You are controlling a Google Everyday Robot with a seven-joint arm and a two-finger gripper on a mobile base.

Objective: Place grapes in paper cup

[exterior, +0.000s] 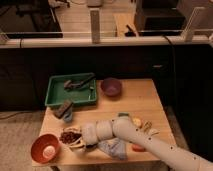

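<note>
Reaching left across table [140, 100] — gripper [75, 140] low beside grapes [69, 135].

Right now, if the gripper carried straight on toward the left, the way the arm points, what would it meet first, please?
Most likely the bunch of dark red-purple grapes, lying right at the gripper. The round orange bowl sits further along that line, though depth is uncertain.

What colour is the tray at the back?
Green tray, clearest in the camera view; the gripper is near the grapes.

Claw [76, 141] fingers and paper cup [79, 146] indistinct beside grapes [69, 136]
</note>
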